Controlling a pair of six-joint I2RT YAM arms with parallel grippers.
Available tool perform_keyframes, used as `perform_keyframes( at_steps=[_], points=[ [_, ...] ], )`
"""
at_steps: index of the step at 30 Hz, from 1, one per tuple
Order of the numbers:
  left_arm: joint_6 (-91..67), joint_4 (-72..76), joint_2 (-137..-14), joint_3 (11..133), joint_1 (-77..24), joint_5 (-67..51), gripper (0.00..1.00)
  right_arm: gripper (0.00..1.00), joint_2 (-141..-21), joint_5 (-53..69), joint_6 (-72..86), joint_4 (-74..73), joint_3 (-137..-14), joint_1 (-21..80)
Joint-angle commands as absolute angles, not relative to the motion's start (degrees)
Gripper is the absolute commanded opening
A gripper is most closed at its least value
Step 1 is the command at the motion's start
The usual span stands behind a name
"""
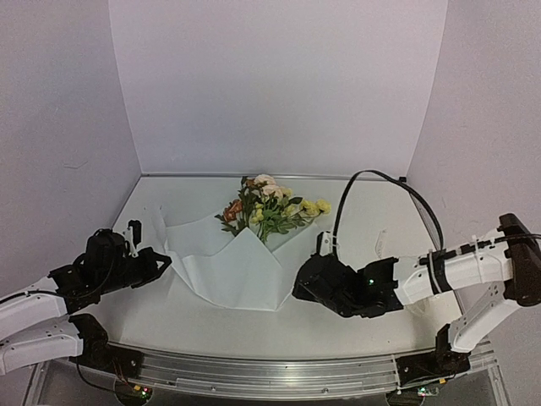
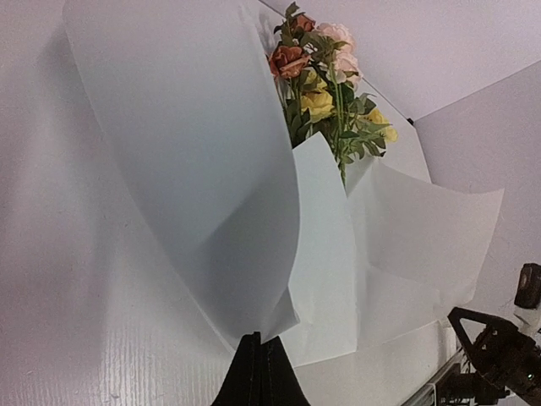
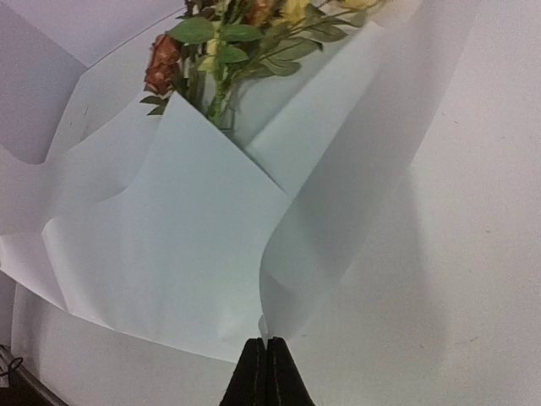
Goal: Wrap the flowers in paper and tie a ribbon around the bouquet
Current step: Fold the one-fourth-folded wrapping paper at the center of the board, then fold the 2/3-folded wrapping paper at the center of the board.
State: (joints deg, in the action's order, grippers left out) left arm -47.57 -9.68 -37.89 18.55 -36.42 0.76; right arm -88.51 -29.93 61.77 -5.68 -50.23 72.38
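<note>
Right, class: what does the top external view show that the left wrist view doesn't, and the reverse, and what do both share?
Only the top external view shows the left arm and a black cable looping above the right gripper. Only the left wrist view shows the shut fingertips of the left gripper close up, pinching a paper edge that rises and curls. Both show the flowers, the white paper folded over their stems, and the right gripper at the right corner of the paper.

Raised paper flaps flank the flowers (middle blocked) — bare table lies beyond.
</note>
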Motion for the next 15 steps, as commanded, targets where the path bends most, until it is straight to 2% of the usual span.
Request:
perform_keyframes(
  at_steps=[1,8,15],
  points=[
    [-44.6,-4.4,-39.5,21.4,-36.5,-4.2,0.0,0.0,-96.1,-25.8,47.2,-7.9,-60.4,73.0],
    [-42.5,-0.1,-43.2,23.3,-36.6,-9.2,0.0,0.0,-107.4,-16.5,38.7,-3.5,-70.7,72.9],
    [-40.9,6.4,-49.3,27.4,-37.3,-14.1,0.0,0.0,-114.7,-9.3,38.3,0.4,-75.9,72.4]
  ],
)
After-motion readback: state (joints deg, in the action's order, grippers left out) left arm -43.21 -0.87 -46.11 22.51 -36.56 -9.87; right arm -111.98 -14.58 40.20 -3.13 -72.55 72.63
